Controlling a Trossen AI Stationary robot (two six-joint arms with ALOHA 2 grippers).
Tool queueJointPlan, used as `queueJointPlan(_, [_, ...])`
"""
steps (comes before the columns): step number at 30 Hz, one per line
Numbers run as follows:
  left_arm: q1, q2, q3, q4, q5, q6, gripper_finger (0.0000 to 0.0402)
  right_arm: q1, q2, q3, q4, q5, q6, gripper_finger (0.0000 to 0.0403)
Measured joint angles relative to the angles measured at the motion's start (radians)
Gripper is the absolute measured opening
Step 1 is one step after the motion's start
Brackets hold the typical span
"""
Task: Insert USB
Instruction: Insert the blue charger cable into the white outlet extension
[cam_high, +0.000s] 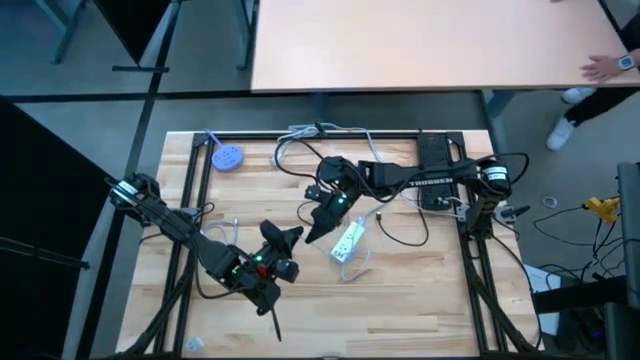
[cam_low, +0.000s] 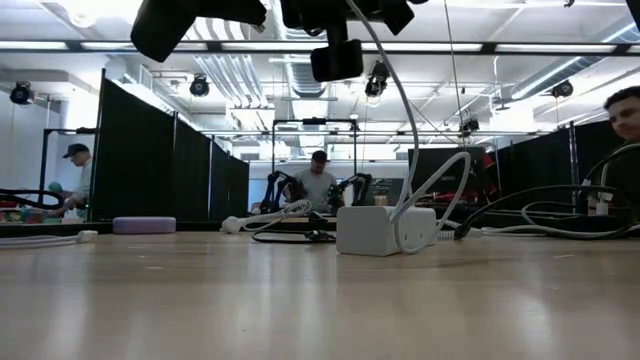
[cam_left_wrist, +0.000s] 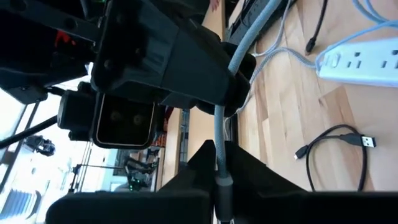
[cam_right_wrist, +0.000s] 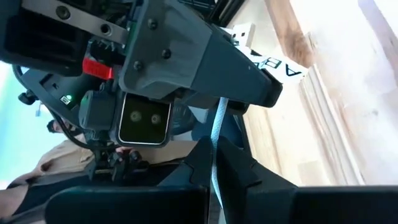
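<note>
- Left end effector (cam_high: 287, 238) is seen raised above the table (cam_high: 420, 300), at roughly 8 o'clock from the white power strip (cam_high: 348, 241); its fingers are closed on a grey cable (cam_left_wrist: 219, 134) (the plug end cannot be made out).
- Right end effector (cam_high: 318, 230) is held just at 9 o'clock of the power strip, closed on a thin pale cable (cam_right_wrist: 217, 134).
- A loose black USB cable (cam_left_wrist: 339, 146) is noted lying on the table near the strip.
- A purple disc (cam_high: 228, 157) lies at 10 o'clock, well apart.
</note>
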Motion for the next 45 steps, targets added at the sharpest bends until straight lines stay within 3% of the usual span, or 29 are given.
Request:
queueJointPlan(7, [0.013, -0.006, 0.0, -0.004, 0.027, -0.257, 0.0003, -0.003, 0.0, 0.0, -0.012, 0.011, -0.123, 0.0009])
queueJointPlan(17, [0.039, -0.023, 0.0, -0.004, 0.045, -0.367, 0.0002, -0.058, -0.046, 0.0, -0.079, 0.015, -0.224, 0.0111])
queueJointPlan(24, [0.145, -0.045, 0.005, -0.051, 0.311, -0.7, 0.0002, -0.138, -0.131, 0.0, -0.19, 0.042, -0.389, 0.0151])
queueJointPlan(29, [0.214, -0.046, 0.004, -0.037, 0.414, -0.772, 0.0002, -0.149, -0.185, 0.0, -0.349, 0.22, -0.586, 0.0156])
queueJointPlan(33, [0.233, -0.049, 0.004, -0.001, 0.425, -0.746, 0.0002, -0.127, -0.212, 0.0, -0.404, 0.324, -0.691, 0.015])
queueJointPlan(39, [0.25, -0.05, 0.004, 0.005, 0.412, -0.74, 0.0002, -0.066, -0.215, 0.0, -0.39, 0.347, -0.666, 0.0138])
queueJointPlan(45, [0.262, -0.05, 0.004, 0.011, 0.413, -0.743, 0.0002, 0.004, -0.164, -0.001, -0.354, 0.558, -0.515, 0.0124])
